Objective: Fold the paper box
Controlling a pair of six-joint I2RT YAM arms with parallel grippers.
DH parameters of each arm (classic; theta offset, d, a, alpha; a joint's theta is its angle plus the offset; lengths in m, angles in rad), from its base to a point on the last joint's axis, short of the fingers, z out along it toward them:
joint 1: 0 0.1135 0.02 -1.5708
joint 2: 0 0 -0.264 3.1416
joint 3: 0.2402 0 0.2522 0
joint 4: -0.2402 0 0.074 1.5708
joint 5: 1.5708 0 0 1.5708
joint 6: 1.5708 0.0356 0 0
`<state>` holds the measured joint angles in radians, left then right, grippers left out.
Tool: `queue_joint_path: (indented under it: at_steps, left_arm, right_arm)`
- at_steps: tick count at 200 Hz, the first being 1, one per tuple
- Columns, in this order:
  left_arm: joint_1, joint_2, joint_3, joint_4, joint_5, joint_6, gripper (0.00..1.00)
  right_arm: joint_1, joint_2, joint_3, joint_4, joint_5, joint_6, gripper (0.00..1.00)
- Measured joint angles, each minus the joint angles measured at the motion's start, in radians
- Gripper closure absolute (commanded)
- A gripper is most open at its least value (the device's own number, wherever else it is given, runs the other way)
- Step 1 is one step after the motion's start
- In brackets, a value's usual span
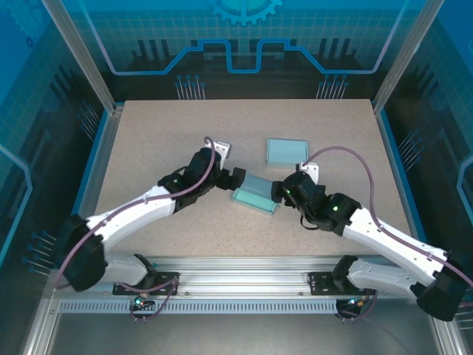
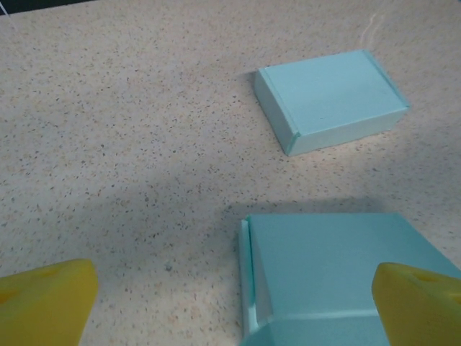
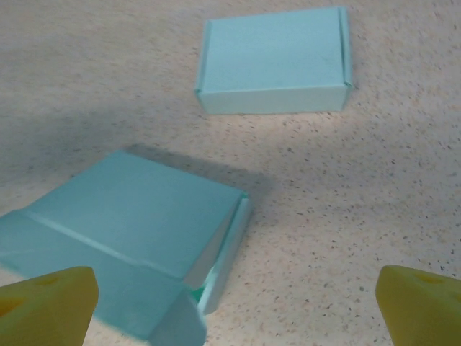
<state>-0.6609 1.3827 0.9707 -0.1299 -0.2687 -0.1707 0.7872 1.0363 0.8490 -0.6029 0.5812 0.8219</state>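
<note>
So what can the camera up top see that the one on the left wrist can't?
From the top: the whole left arm and right arm, reaching the near box from either side, plus the blue walls. From the left wrist: its yellow fingertips spread open, and the near box's side flap up close. Both: two light blue boxes, the far box closed, on the speckled table.

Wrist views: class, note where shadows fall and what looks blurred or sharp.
Left wrist: soft shadow on the table beyond the near box; yellow fingers look blurred. Right wrist: similar shadow beyond that box; the far box is brightly lit, sharp.
</note>
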Motion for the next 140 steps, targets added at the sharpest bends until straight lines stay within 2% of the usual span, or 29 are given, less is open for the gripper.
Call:
queue_joint_path:
  at_steps: [35,76,100,140]
  left_arm:
    - [0.024,0.171,0.111,-0.007,0.051,0.032,0.07]
    - [0.024,0.304,0.124,-0.015,0.103,0.04,0.19]
    - [0.025,0.34,0.107,-0.015,0.119,0.036,0.26]
    - [0.026,0.354,0.013,0.025,0.139,-0.007,0.32]
  right_arm:
    - [-0.096,0.132,-0.001,0.053,-0.118,-0.015,0.01]
    - [-0.117,0.249,-0.043,0.123,-0.208,-0.015,0.07]
    - [-0.121,0.282,-0.099,0.187,-0.25,-0.01,0.1]
    - [-0.123,0.346,-0.184,0.33,-0.298,0.013,0.13]
